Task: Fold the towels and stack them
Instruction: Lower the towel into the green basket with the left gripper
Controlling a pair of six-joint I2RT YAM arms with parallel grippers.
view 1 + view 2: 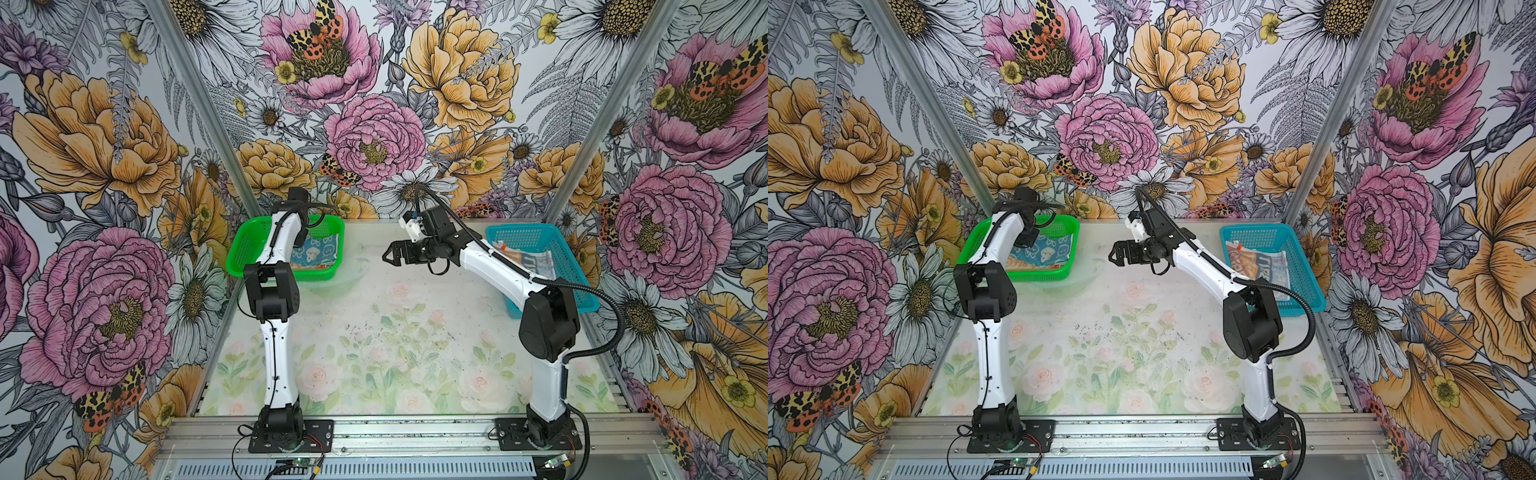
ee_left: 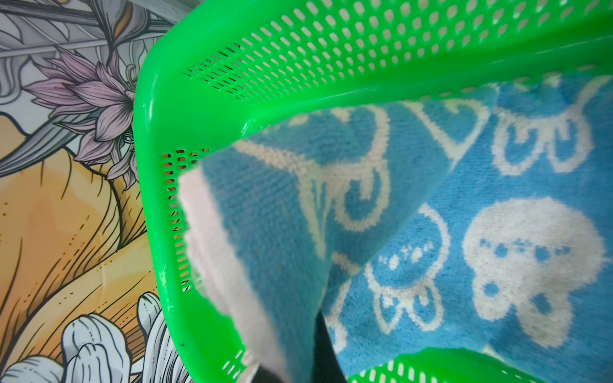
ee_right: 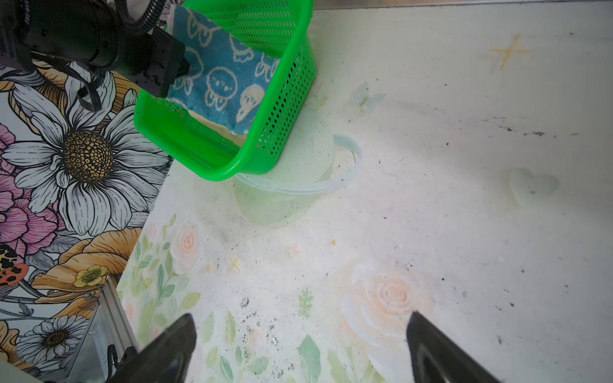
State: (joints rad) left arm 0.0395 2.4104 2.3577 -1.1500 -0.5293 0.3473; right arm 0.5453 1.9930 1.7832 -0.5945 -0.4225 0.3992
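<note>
The teal-blue towel [image 1: 318, 251] [image 1: 1050, 253] [image 2: 497, 232] [image 3: 225, 83] with white bunnies lies in the green basket [image 1: 245, 249] [image 1: 976, 241] [image 2: 199, 109] [image 3: 212, 159]. My left gripper [image 1: 302, 243] [image 2: 298, 373] [image 3: 180, 71] is down inside that basket, shut on a lifted edge of this towel. An orange towel [image 1: 309, 267] [image 1: 1023, 264] peeks out from under it. The printed towel [image 1: 536, 259] [image 1: 1264, 266] lies in the blue basket [image 1: 582, 301] [image 1: 1308, 301]. My right gripper [image 1: 388, 254] [image 1: 1113, 255] [image 3: 300, 318] hangs open over the bare table, holding nothing.
The green basket stands at the back left, flat on the table mat. The blue basket stands at the back right behind the right arm. The floral table mat [image 1: 395, 353] [image 1: 1121, 353] fills the middle, and flowered walls close in three sides.
</note>
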